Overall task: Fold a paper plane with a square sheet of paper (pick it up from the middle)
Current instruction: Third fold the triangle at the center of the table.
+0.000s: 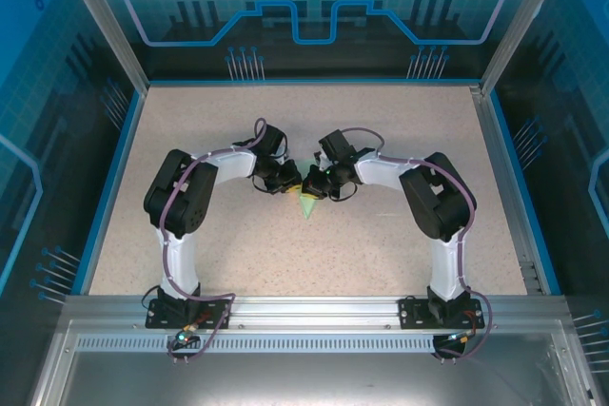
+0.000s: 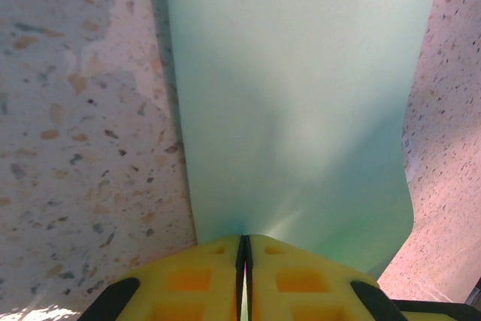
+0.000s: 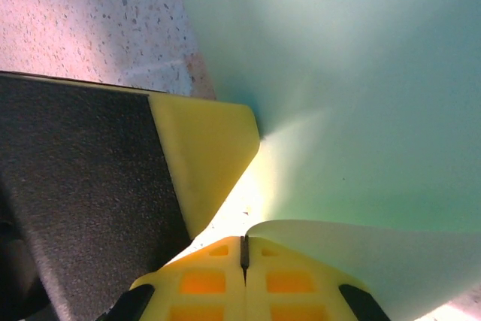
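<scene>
The paper plane (image 1: 306, 203) is pale mint-green folded paper held above the table's middle, its sharp tip pointing toward the near edge. My left gripper (image 1: 293, 185) is on its left and my right gripper (image 1: 317, 187) on its right, nearly touching. In the left wrist view the paper (image 2: 301, 95) fans out from my left gripper (image 2: 243, 249), whose yellow jaws are nearly shut with a green sliver pinched between them. In the right wrist view my right gripper (image 3: 243, 247) is shut, and a paper flap (image 3: 376, 261) runs out from its seam. One of the left gripper's fingers (image 3: 207, 155) presses the paper (image 3: 361, 73) beside it.
The speckled beige table (image 1: 238, 254) spreads around both arms, bordered by a blue rim (image 1: 109, 197) and clear walls. An aluminium rail (image 1: 314, 309) carrying the arm bases runs along the near edge.
</scene>
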